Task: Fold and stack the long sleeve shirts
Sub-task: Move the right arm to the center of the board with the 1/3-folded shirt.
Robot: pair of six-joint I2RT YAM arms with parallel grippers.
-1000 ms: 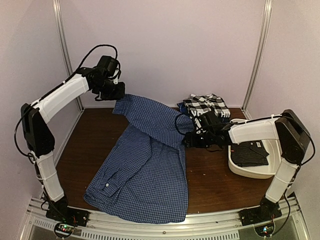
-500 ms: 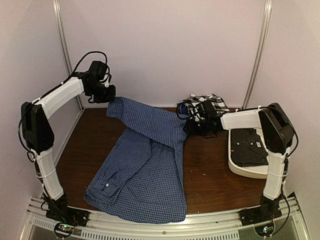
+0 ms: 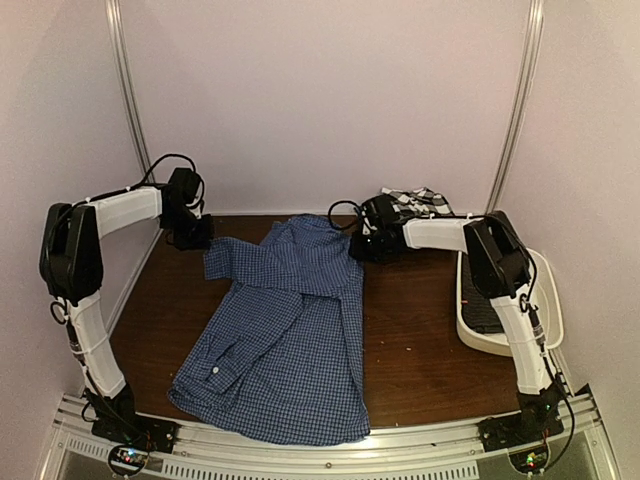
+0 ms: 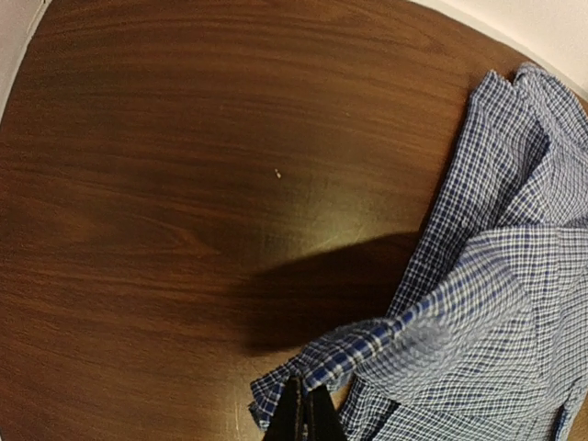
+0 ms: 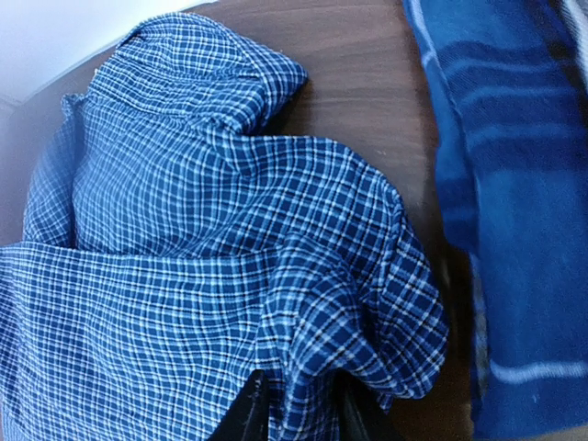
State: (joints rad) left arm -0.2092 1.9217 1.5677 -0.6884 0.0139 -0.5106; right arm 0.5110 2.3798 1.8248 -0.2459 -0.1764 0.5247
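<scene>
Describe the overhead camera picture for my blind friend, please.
A blue-and-white checked shirt lies spread on a brown table, the end of a sleeve pinched by the left gripper and the shirt's far right edge by the right gripper. A white tub sits at the right.

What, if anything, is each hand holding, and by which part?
Both hold the blue-and-white check shirt. The left hand pinches the end of a sleeve drawn across it; the right hand grips bunched cloth at its far right edge.
</scene>
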